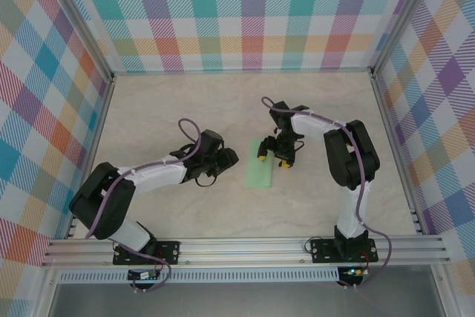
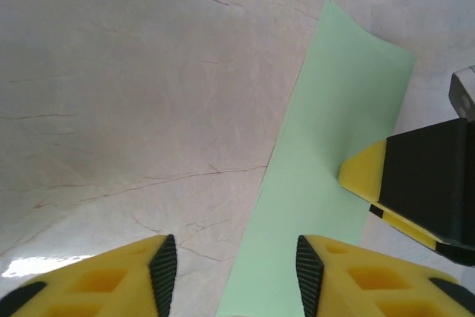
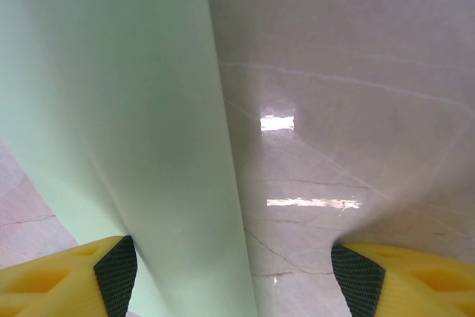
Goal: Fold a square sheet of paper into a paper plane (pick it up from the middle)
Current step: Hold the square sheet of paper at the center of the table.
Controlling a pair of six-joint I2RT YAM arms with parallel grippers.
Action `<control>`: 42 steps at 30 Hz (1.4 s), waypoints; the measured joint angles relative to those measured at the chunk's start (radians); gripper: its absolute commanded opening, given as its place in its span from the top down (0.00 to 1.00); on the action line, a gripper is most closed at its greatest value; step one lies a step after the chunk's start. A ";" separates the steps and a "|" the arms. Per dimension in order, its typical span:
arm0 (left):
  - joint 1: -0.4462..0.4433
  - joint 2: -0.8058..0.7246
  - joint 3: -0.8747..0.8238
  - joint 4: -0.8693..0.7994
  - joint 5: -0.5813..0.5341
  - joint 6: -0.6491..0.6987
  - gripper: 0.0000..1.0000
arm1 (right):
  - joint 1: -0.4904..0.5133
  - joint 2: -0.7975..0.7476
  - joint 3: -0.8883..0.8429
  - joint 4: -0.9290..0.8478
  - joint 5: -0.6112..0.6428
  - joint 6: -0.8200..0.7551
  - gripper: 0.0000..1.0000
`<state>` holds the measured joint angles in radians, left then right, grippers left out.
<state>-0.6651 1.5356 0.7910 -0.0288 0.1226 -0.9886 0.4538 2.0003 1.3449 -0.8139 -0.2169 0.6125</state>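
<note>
The sheet of paper point(image 1: 261, 171) is light green and lies flat on the table as a long narrow strip, folded over. My left gripper point(image 1: 228, 159) sits low just left of the strip. In the left wrist view its jaws stand apart, open point(image 2: 235, 276), with the paper's point(image 2: 326, 154) left edge on the table between them and nothing gripped. My right gripper point(image 1: 273, 158) sits low astride the strip's right edge, open. In the right wrist view point(image 3: 237, 272) its fingers are wide apart and the paper's point(image 3: 126, 109) long right edge runs between them.
One yellow and black finger of the right gripper point(image 2: 415, 183) reaches in over the strip's right side in the left wrist view. Bare marbled tabletop point(image 1: 171, 109) surrounds the paper. Plaid walls and aluminium rails point(image 1: 245, 246) bound the workspace.
</note>
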 measured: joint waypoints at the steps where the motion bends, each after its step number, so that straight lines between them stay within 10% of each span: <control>1: 0.000 0.013 0.014 0.003 0.010 0.005 0.72 | 0.000 0.000 0.000 0.000 0.000 0.000 0.24; 8: -0.002 0.092 0.101 0.013 0.050 0.021 1.00 | 0.000 0.002 -0.001 -0.003 0.000 0.000 0.23; 42: -0.048 0.441 0.418 -0.137 0.086 0.067 1.00 | 0.000 0.006 -0.003 0.000 -0.007 0.000 0.21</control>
<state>-0.7128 1.9766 1.2087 -0.1658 0.2089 -0.9218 0.4538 2.0060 1.3422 -0.8139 -0.2241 0.6125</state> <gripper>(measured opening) 0.039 0.780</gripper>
